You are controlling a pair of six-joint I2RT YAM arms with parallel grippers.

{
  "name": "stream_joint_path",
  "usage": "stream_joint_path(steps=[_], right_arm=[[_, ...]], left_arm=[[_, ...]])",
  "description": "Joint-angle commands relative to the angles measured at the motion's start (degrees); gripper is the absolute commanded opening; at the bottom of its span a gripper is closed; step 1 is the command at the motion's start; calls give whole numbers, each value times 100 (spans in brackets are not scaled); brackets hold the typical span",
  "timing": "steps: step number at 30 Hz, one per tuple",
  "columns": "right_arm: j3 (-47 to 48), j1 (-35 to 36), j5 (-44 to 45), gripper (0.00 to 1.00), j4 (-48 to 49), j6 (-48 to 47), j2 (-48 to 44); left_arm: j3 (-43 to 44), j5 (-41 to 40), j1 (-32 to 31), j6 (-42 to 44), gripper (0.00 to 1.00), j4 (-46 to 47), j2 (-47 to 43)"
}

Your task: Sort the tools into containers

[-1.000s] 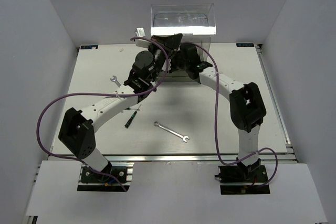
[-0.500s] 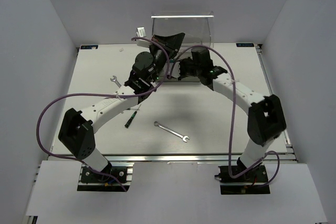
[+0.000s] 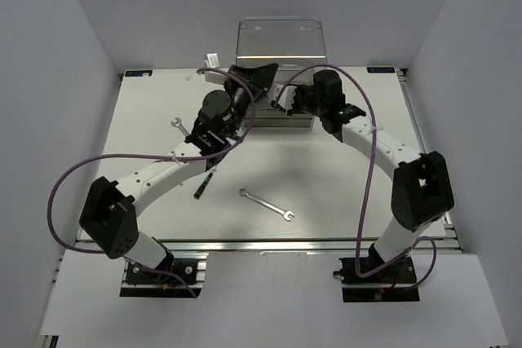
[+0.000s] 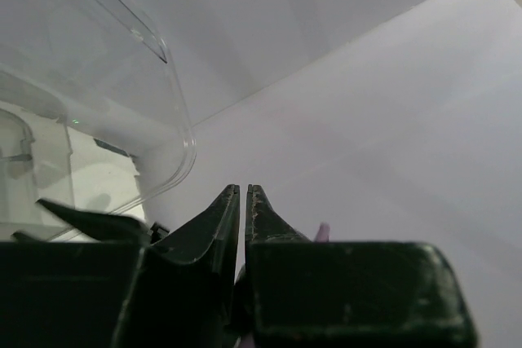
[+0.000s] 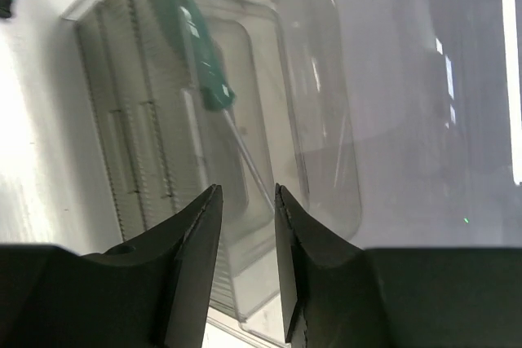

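White counter (image 3: 342, 185), grey walls. Both arms crowd the box (image 3: 279, 38) at the far edge, probably to work a drawer (image 5: 253, 55). The left pincer (image 4: 243, 195) is pressed together and empty. The right pincer (image 5: 247, 193) is slightly spread and empty, facing that drawer, which holds one screwdriver (image 5: 200, 55). A wrench (image 3: 265, 204), a second wrench (image 3: 178, 125) and a second screwdriver (image 3: 204, 184) lie unsorted on the counter.

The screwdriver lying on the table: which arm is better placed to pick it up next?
Left, probably. The screwdriver lies on the left half, right beside the left forearm, and the left jaws are shut and empty. The right jaws face the container, farther across.
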Motion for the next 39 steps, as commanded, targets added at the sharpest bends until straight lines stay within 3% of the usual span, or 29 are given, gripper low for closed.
stream_joint_path(steps=[1,6,9,11,12,14,15,18,19,27,33,39], right_arm=[[424,-113,151,38,346,479,17],[697,-341,-919,33,-997,1163,-395],[338,-605,-1526,22,-1684,1630,-912],[-318,-816,-1860,22,-1886,2025,-1291],[-601,-869,-1897,28,-1861,2166,-1728],[-1407,-1053,-1784,46,-1677,2710,-2214],[-1647,-1123,-1678,66,-1598,2956,-2651],[-2227,-1545,-1046,84,-1579,3686,-3251],[-2273,-1842,-844,85,-1823,3827,-3297],[-2054,-3267,-438,86,-2502,3767,-2384],[-1667,-3777,-534,84,-2555,3592,-1619],[-1597,-4006,-675,82,-2520,3433,-1320]], left_arm=[[-258,-36,10,233,11,-21,-700],[-996,-54,10,497,13,-688,-1325],[-1749,-124,10,209,28,-813,-1633],[-2147,-142,10,-20,41,-533,-1686],[-2410,-133,10,-222,51,-427,-1617],[-2535,-2,10,-373,55,-77,-1433],[-2544,86,10,-408,58,21,-1179],[-2351,376,10,-426,59,198,-765],[-2281,438,10,-435,59,337,-503],[-1772,447,10,-505,68,963,808],[-1087,272,10,-742,77,1594,1941],[-655,-185,10,-892,75,2096,2636]])
